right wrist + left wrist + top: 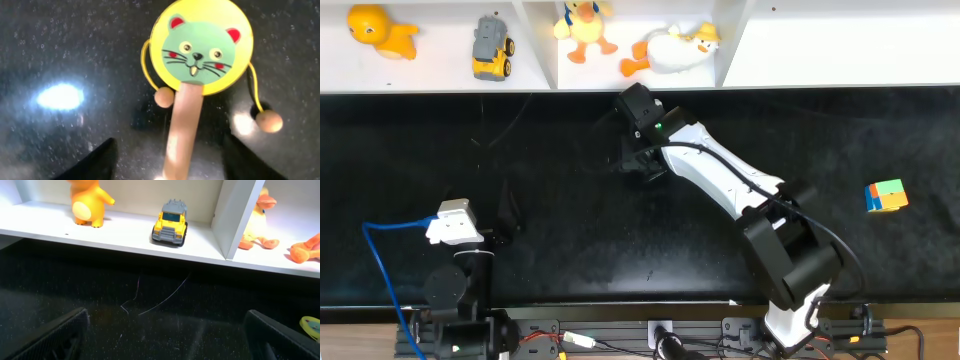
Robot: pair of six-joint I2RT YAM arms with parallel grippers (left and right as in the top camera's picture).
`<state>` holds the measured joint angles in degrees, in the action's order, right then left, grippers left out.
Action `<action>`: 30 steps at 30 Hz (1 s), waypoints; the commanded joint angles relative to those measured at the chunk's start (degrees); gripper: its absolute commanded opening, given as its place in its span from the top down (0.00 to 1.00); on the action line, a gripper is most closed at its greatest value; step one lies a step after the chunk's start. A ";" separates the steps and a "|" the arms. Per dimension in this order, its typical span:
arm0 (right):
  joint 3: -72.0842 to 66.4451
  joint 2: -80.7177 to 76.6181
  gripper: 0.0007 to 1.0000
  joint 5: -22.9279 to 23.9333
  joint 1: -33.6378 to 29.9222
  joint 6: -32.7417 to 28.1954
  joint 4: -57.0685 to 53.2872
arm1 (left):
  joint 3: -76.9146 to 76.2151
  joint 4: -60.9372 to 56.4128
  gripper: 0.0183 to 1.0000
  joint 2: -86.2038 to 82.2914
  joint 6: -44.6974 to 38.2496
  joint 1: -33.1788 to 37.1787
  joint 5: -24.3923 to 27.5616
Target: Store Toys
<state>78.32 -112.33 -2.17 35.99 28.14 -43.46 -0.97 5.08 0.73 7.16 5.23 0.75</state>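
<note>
Right jaws are spread astride the handle of the cat rattle (pixel 202 47) on the surface (pixel 60 50); left jaws are spread too, facing the yellow truck (pixel 170 224) on the shelf (pixel 120 241).

Left arm (pixel 455 275) folded low at lower left of the top view, left gripper (pixel 165 330) held level, jaws wide apart. Right arm (pixel 720 180) stretched from lower right up to upper centre, right gripper (pixel 640 160) pointing down, jaws spread apart.

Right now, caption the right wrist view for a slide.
Open right fingers flank the wooden handle of a round yellow cat-face rattle drum on the black table.
</note>
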 commanded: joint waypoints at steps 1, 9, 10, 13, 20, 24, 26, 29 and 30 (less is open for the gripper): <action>-0.68 -2.73 0.60 -1.25 0.02 0.55 -0.24 | 0.48 -0.28 0.00 -0.59 0.39 -0.37 -0.46; -0.68 -2.73 0.81 -1.20 0.00 -0.55 -0.24 | 0.48 -0.28 0.00 -0.59 0.39 -0.37 -0.48; -0.68 -2.73 0.82 -1.20 0.00 -0.55 -0.24 | 0.48 -0.28 0.00 -0.59 0.42 -0.37 -0.46; -0.68 -2.73 0.88 -1.18 0.00 -1.20 -0.24 | 0.48 -0.28 0.00 -0.59 0.39 -0.37 -0.46; -0.68 -2.71 0.96 -1.36 -0.07 -1.38 -0.92 | 0.48 -0.28 0.00 -0.59 0.42 -0.37 -0.46; 0.57 -2.25 0.96 -1.44 -0.31 -1.36 -4.37 | 0.48 -0.28 0.00 -0.59 0.42 -0.37 -0.48; 2.49 -1.44 0.95 -1.40 -0.50 -1.36 -7.82 | 0.48 -0.28 0.00 -0.57 0.42 -0.37 -0.46; 6.32 0.90 0.95 -1.16 -0.52 -1.42 -13.92 | 0.48 -0.28 0.00 -0.57 0.39 -0.37 -0.48; 7.43 2.12 0.96 -1.14 -0.52 -1.53 -15.93 | 0.48 -0.28 0.00 -0.57 0.42 -0.37 -0.46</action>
<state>81.82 -112.88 -3.14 35.68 26.94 -57.65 -0.97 5.08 0.73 7.16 5.23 0.75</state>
